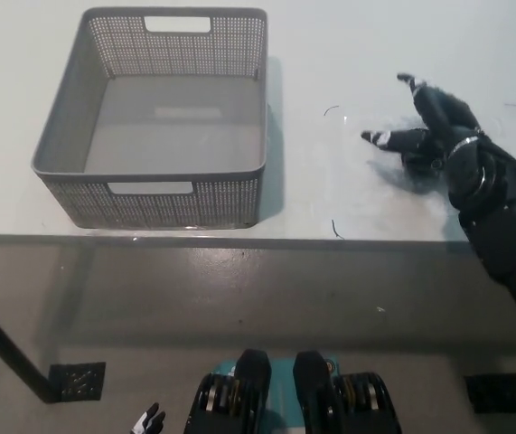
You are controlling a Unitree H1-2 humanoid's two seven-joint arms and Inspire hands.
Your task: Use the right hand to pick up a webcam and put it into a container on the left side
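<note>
The webcam [417, 164] is small and black and lies on the white table [330, 54] at the right; most of it is hidden under my hand. My black right hand [431, 125] is low over it with the fingers spread, one pointing away and one toward the basket, closed on nothing. Whether it touches the webcam I cannot tell. The grey perforated basket [176, 201] stands empty at the left of the table. Only the tips of my white left hand [149, 422] show at the bottom edge, below the table.
The table's front edge [239, 239] runs across the middle of the picture, with grey floor below it. Thin dark curved marks [333, 229] lie on the table between the basket and the webcam. My right forearm [501, 217] crosses the table's front right.
</note>
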